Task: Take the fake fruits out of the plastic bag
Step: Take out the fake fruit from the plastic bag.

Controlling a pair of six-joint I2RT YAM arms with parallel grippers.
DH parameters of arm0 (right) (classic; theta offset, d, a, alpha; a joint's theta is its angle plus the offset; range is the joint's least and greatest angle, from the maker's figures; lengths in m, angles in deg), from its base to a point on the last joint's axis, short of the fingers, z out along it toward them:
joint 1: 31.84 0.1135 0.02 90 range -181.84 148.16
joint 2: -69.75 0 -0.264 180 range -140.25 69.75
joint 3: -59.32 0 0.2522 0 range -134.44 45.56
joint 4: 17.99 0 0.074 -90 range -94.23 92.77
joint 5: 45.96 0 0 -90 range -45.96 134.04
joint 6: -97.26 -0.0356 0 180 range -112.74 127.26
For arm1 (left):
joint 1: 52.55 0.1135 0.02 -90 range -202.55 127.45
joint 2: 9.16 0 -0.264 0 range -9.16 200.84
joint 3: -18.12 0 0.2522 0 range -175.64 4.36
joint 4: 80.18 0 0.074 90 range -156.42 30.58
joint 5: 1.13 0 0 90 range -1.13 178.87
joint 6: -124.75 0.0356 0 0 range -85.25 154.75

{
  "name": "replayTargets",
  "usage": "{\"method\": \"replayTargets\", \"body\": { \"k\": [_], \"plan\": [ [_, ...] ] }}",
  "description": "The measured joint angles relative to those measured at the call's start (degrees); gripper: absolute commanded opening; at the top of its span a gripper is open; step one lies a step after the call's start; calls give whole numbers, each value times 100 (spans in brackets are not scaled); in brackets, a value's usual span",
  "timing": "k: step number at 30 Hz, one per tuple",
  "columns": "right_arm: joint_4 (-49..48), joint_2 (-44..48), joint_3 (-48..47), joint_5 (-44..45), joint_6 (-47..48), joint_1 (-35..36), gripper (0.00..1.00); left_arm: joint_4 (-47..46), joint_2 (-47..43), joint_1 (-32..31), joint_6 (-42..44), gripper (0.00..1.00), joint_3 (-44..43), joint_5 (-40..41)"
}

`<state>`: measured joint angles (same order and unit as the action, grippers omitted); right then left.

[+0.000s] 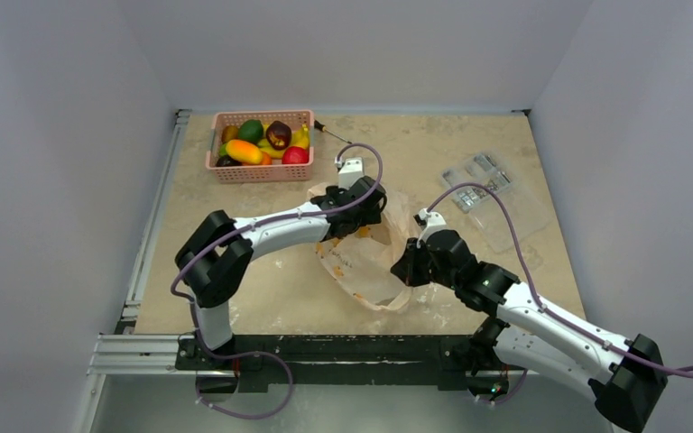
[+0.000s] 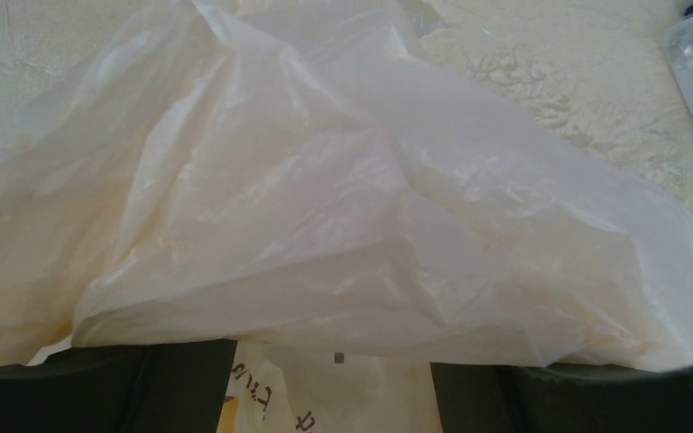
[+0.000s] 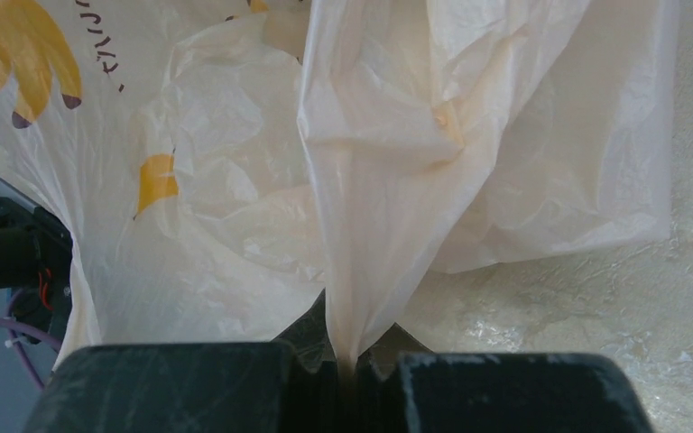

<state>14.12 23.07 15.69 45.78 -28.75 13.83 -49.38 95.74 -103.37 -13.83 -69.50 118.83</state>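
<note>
The bag [image 1: 370, 262] lay crumpled on the table [image 1: 262, 289] at the centre of the top view, between the two arms. In that view the left arm reached in from the lower left to the bag's upper edge.

In the left wrist view the left gripper [image 2: 332, 383] stood open. Its fingers [image 2: 99, 392] sat well apart at the bottom of the frame. Pale film draped over both of them, and a printed part of the bag showed in the gap.

The right gripper [image 3: 347, 374] was closed on a narrow pleat of the bag. Its fingers [image 3: 171, 388] met around the fold at the bottom centre of the right wrist view. The pleat rose straight up from the pinch and spread out into loose folds. Yellow and orange printed marks showed on the film at the upper left of that view.

The fruits [image 1: 279, 135] lay heaped in a pink basket [image 1: 260, 174] at the upper left of the top view, apart from the bag. A maroon one, a green one and a banana were among them. Whether anything was inside the bag could not be told. A clear plastic box lay on the table to the right of the bag.
</note>
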Motion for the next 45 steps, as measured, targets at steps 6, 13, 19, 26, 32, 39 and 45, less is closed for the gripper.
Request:
{"method": "replayTargets", "body": {
  "k": [6,13,19,26,32,39,45],
  "plan": [
    [-2,22,0,0,2,-4,0,173,153,188,26,80,-50,94],
    [-17,33,0,2,2,-7,0,369,348,382,24,88,-125,144],
    [-20,33,0,2,2,-7,0,411,343,389,20,97,-111,313],
    [-17,33,0,0,4,-7,0,-568,105,409,267,96,592,621],
    [-20,37,0,0,2,-7,0,-1121,138,597,531,95,605,658],
    [-31,48,0,0,4,-11,0,-1294,455,723,667,77,323,643],
    [-35,74,0,0,4,-11,0,-1351,470,835,778,54,330,485]
  ]
}}
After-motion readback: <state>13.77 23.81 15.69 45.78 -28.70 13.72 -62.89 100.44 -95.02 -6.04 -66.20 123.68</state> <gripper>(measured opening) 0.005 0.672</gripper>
